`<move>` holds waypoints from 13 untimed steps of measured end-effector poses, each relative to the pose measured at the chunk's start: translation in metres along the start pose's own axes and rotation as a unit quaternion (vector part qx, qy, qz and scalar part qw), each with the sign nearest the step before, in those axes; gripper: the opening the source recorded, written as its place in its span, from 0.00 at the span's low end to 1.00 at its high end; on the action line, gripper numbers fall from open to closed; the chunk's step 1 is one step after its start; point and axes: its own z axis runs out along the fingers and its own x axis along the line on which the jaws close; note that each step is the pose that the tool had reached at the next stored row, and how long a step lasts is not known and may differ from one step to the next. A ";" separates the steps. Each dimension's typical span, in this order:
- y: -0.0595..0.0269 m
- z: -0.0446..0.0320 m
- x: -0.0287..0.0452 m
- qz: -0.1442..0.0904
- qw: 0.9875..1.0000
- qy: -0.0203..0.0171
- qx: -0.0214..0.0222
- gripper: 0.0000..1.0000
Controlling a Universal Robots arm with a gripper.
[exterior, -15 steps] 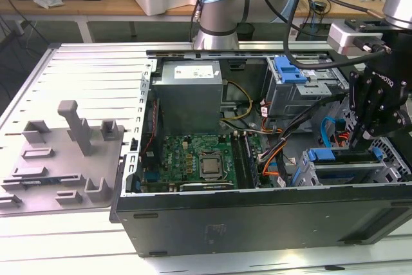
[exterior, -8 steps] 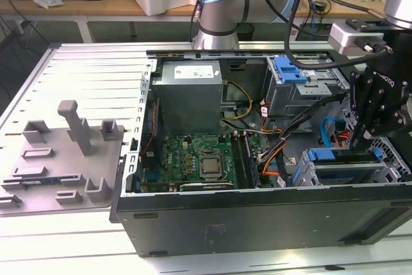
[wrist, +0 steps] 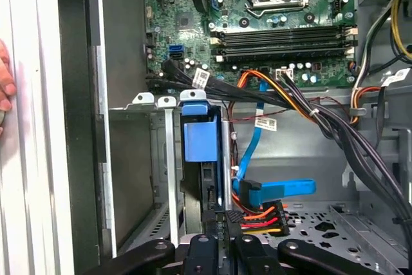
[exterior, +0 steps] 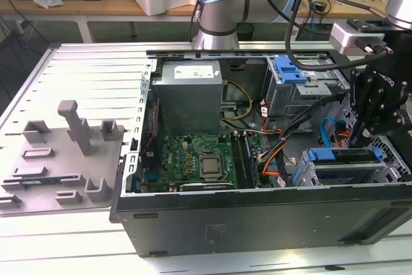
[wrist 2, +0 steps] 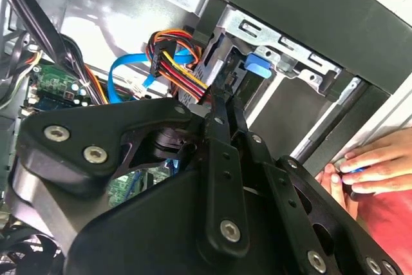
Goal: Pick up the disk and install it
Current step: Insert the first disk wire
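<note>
- The disk (exterior: 341, 156) sits inside the grey drive cage (exterior: 308, 176) at the near corner of the open computer case (exterior: 257, 220), on the exterior view's right. In the first wrist view it is seen edge-on (wrist: 196, 143), with its blue bracket between the cage's metal walls (wrist: 151, 102).
- The pincer (exterior: 356, 138) hangs over that cage. In both wrist views its fingers are drawn together with hardly a slit between them (nothing seen clamped), and their tips (wrist: 217, 218) (wrist 2: 225, 98) are at the end of the disk.
- Just beside the tips lies a power connector (wrist: 257, 217) with red, orange, yellow and black wires. A flat blue data cable (wrist: 277, 189) lies close by.
- Farther into the case, a second cage with a blue latch (exterior: 290, 69) stands against the back wall. The grey power supply (exterior: 190, 88) with a white sticker is on its left in the exterior view.
- The green motherboard (exterior: 193, 152) covers the case floor and carries the processor (exterior: 209, 165).
- A person's hands are at the edge of the table, clear of the case.
- The case lies on a slatted metal tabletop (exterior: 84, 69). A grey fixture plate (exterior: 64, 159) with upright blocks lies beside the case on the exterior view's left.
</note>
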 end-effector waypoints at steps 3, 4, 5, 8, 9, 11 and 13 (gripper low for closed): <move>-0.0013 0.0000 0.0004 0.000 1.000 -0.003 0.000 0.17; -0.0014 0.0001 0.0007 0.000 1.000 -0.003 0.000 0.17; -0.0014 0.0001 0.0007 0.000 1.000 -0.003 0.000 0.17; -0.0015 0.0001 0.0008 0.000 1.000 -0.003 0.000 0.17; -0.0015 0.0001 0.0008 0.000 1.000 -0.003 0.000 0.17; -0.0015 0.0002 0.0015 0.000 1.000 -0.005 0.000 0.17; -0.0017 0.0003 0.0028 0.000 1.000 -0.008 0.000 0.17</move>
